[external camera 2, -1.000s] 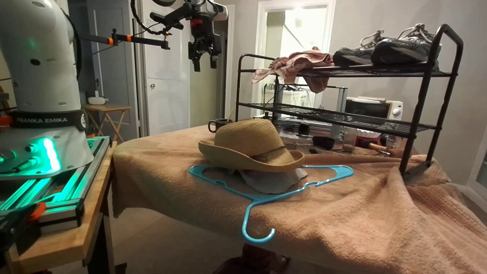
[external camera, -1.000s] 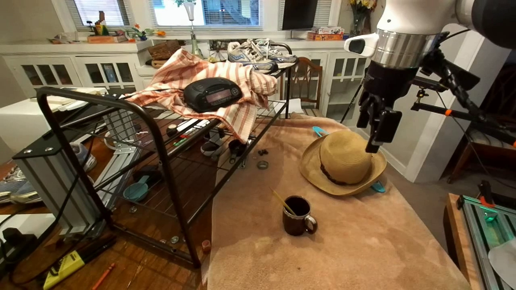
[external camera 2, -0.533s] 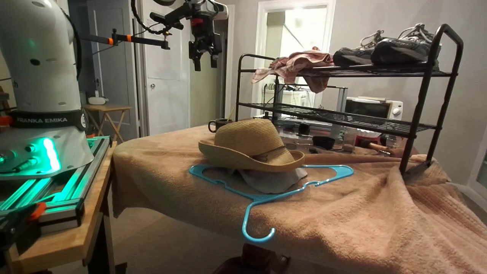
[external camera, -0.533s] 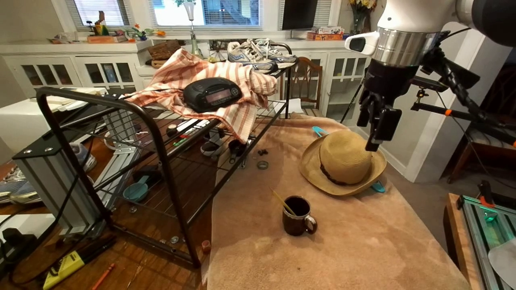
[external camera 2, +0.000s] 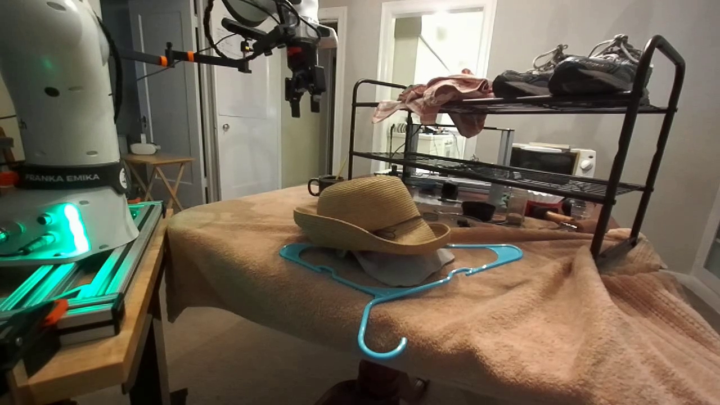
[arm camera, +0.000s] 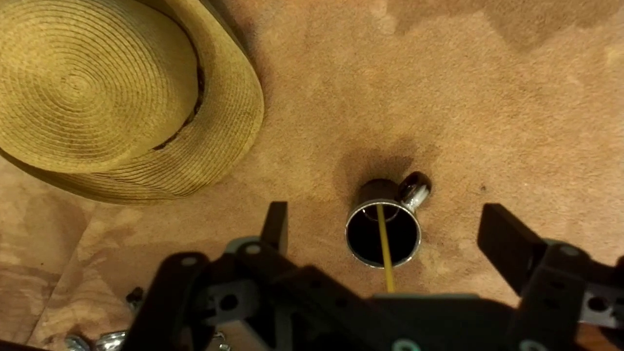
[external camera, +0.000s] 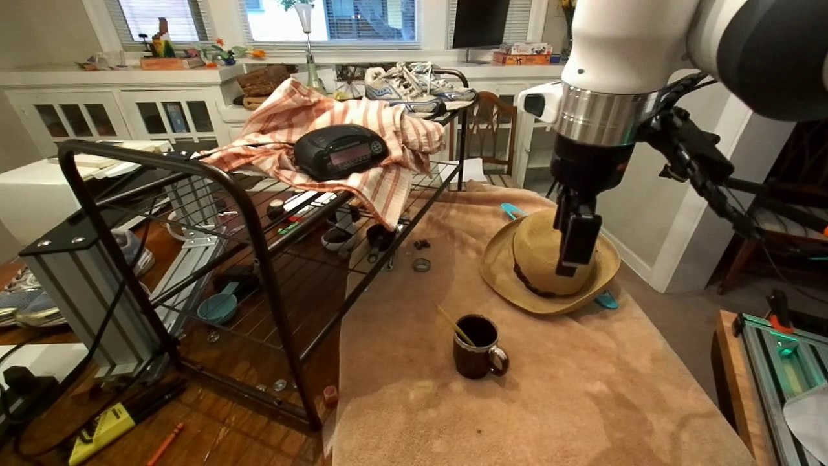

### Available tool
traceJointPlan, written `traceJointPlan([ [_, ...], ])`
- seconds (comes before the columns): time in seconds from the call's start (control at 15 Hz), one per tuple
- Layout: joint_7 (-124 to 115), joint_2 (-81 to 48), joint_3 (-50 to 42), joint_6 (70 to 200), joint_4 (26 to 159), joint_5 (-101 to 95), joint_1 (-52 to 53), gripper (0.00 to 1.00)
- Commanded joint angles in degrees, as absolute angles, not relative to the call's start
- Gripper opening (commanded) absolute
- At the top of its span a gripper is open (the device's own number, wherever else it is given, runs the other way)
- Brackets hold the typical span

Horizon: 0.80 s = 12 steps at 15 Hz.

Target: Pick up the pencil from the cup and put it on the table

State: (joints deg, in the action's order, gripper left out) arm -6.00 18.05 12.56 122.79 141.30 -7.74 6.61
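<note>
The dark brown cup [external camera: 471,362] stands upright on the tan cloth-covered table [external camera: 414,421]. The thin yellow pencil [external camera: 455,324] leans in it and sticks out over the rim. In an exterior view the hat partly hides the cup [external camera 2: 323,183], and the pencil tip [external camera 2: 341,167] shows above it. My gripper [external camera: 569,268] is open and empty, well above the table; it also shows in an exterior view [external camera 2: 305,109]. In the wrist view the cup [arm camera: 376,190] and pencil [arm camera: 384,239] appear between the spread fingers [arm camera: 385,214]. The gripper body hides the pencil's upper end there.
A straw hat [external camera: 555,252] lies on a blue hanger [external camera 2: 388,292] near the cup. A black wire rack [external camera: 259,252] holds a striped cloth [external camera: 401,175], a clock radio [external camera: 341,152] and shoes [external camera: 414,90]. A tape ring [external camera: 421,265] lies on the table by the rack.
My gripper has moved down, and leftward in an exterior view, now showing in front of the hat's crown. It stays open. The cup, pencil and hat have not moved.
</note>
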Motion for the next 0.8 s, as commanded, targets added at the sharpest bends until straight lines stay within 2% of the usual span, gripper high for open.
traceJointPlan([
  [0.0,-13.38,9.14,14.54,123.15,134.16,-10.67,6.58,1.0],
  [0.6,-17.14,-2.39,13.49,126.2,124.64,-12.74,8.57,1.0],
  [0.73,-15.87,-0.47,13.02,125.43,125.92,-11.26,8.82,1.0],
])
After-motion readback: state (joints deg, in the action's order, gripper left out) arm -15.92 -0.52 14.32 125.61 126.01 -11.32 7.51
